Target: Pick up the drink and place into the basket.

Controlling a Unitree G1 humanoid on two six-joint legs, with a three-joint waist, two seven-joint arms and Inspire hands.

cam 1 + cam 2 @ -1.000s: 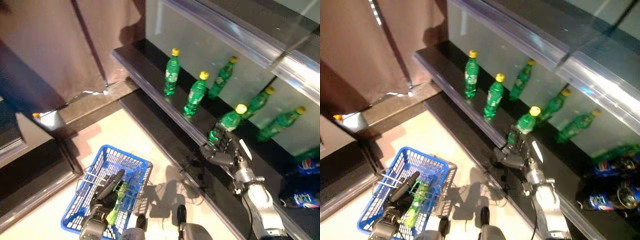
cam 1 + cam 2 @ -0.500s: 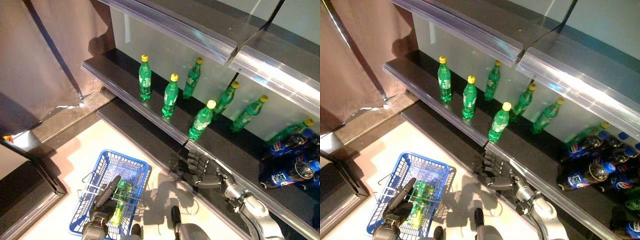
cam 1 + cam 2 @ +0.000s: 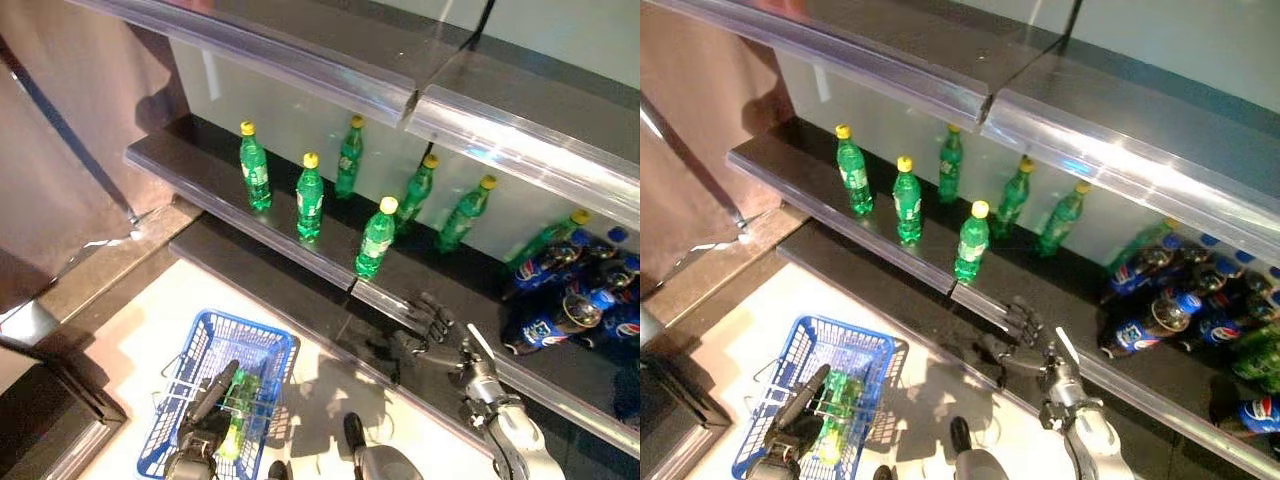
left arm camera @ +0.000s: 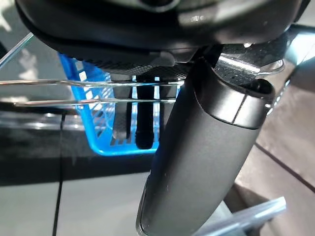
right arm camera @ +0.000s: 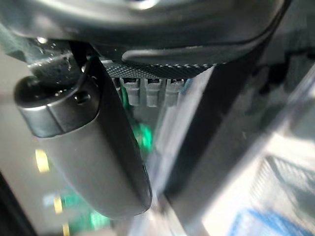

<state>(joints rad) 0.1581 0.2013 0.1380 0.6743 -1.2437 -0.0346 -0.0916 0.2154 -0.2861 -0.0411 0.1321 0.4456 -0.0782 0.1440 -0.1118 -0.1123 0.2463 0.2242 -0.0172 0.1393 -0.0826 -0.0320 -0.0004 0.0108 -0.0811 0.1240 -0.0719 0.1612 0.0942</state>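
The dark shelf (image 3: pixel 200 170) runs across the top of the scene, with a row of three green bottles with yellow caps standing upright along its front edge; the nearest drink (image 3: pixel 376 238) to the right hand is the right-most of those three. More green bottles stand behind them by the back wall, and dark cola bottles (image 3: pixel 560 300) lie off to the right. On the pale floor sits the blue basket (image 3: pixel 262 345), with two green bottles (image 3: pixel 238 412) already lying inside. The right hand (image 3: pixel 425 325) hangs just below the shelf edge, near the drink but not touching it, fingers loosely spread and holding nothing. The left hand (image 3: pixel 205 410) is down at the basket's wire handles (image 4: pixel 88 83); can't tell whether it's gripping them.
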